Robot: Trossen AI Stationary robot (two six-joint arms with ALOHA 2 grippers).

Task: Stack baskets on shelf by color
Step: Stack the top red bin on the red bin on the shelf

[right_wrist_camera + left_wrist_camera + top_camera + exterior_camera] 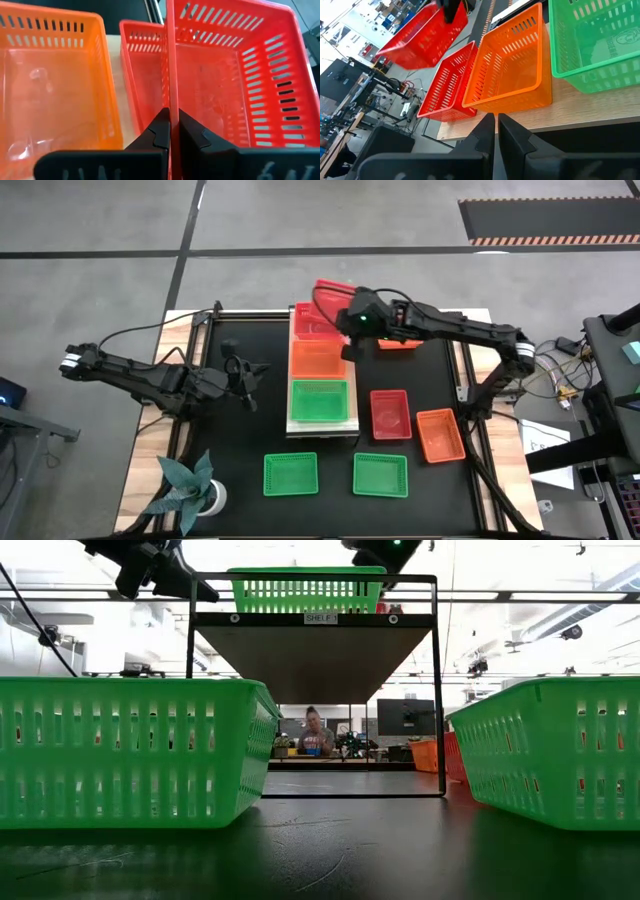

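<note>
A light-wood shelf (322, 423) holds three baskets in a row: crimson-pink (305, 328) at the far end, orange (318, 360) in the middle, green (320, 401) at the near end. My right gripper (343, 308) is shut on a second crimson-pink basket (330, 290), tilted in the air over the far end of the shelf. My left gripper (248, 380) hangs shut to the left of the shelf, level with the orange basket (510, 65), and touches nothing. My right gripper pinches the long side wall (170, 95) of the crimson-pink basket between its two fingers, one inside the basket and one outside. The fingers come from above, pointing down. The basket (422, 42) is lifted clear and tilted, above the crimson-pink basket on the shelf (447, 87).
On the black table to the right of the shelf lie a crimson-pink basket (390, 413) and an orange one (440, 435). Another orange basket (400, 341) sits behind the right arm. Two green baskets (290, 473) (380, 474) stand near the front edge, beside a potted plant (190, 485).
</note>
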